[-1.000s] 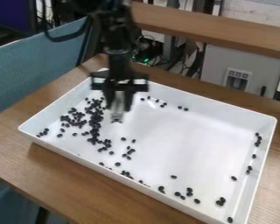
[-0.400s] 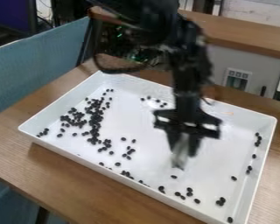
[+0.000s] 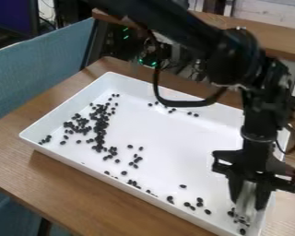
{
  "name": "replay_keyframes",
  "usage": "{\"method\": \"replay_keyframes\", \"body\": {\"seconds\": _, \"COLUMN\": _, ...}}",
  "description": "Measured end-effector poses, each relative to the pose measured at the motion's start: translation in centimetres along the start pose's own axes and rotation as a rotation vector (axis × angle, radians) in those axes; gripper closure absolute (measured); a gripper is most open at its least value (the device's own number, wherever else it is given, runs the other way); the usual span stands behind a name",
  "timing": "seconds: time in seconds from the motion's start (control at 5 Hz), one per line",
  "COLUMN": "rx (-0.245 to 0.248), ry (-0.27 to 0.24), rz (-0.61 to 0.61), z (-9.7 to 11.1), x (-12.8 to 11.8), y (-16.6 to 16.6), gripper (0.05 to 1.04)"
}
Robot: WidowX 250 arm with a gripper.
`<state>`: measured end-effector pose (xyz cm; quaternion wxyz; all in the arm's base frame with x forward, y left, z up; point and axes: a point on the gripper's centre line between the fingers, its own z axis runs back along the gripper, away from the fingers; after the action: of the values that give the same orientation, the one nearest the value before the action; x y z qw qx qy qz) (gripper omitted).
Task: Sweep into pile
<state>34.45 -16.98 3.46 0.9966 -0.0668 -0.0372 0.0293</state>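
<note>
directly beneath my claw (image 3: 248,203) is one corner of the white tray (image 3: 168,147). finding: the claw is closed on a pale tool (image 3: 246,202), which points downward, its lower end among a few dark beans (image 3: 242,232); contact with the tray floor i cannot confirm. i judge it is held this way so that the free end does the sweeping and the claw keeps off the floor. the main cluster (image 3: 101,124) lies well apart from the claw, across the tray, and is the likely gathering point. stray beans (image 3: 200,203) lie near the claw, with others strung along the tray's near wall. the corner position appears sensible: from outside these beans, a stroke could draw them inward toward the cluster. risk noted: beans may wedge against the wall or slip past so narrow a tool. sweep judged incomplete.
</note>
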Motion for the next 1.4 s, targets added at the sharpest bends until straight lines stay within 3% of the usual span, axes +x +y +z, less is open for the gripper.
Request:
{"method": "replay_keyframes", "body": {"seconds": 0.8, "rx": -0.016, "ry": 0.012, "rz": 0.038, "z": -1.7, "x": -2.2, "y": 0.3, "gripper": 0.689}}
{"method": "replay_keyframes", "body": {"seconds": 1.0, "rx": 0.016, "ry": 0.027, "rz": 0.010, "z": -1.8, "x": -2.3, "y": 0.8, "gripper": 0.689}}
{"method": "replay_keyframes", "body": {"seconds": 1.2, "rx": 0.074, "ry": 0.054, "rz": -0.029, "z": -1.7, "x": -2.1, "y": 3.2, "gripper": 0.689}}
{"method": "replay_keyframes", "body": {"seconds": 1.4, "rx": 0.112, "ry": 0.066, "rz": 0.007, "z": -0.8, "x": -2.0, "y": 8.7, "gripper": 0.689}}
